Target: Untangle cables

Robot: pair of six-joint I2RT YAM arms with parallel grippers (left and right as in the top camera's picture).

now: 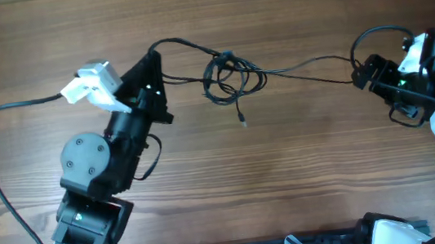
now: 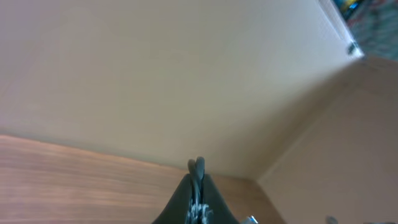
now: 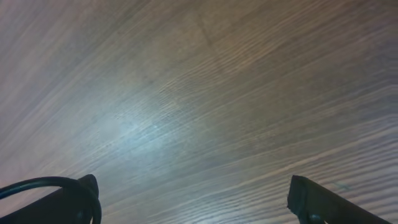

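The cables (image 1: 233, 79) hang in a loose knotted coil above the wooden table (image 1: 290, 179), with one short end and its small plug (image 1: 244, 122) trailing just below the coil. Left of the coil, the left gripper (image 1: 153, 57) has its fingers (image 2: 198, 167) pressed flat together, and a thin strand arcs from its tip to the coil, pinched there by the look of it. Farther out, right of the coil, the right gripper (image 1: 360, 74) holds its fingers (image 3: 308, 198) spread wide with only wood between them; another strand runs up to it, but I cannot tell whether they touch.
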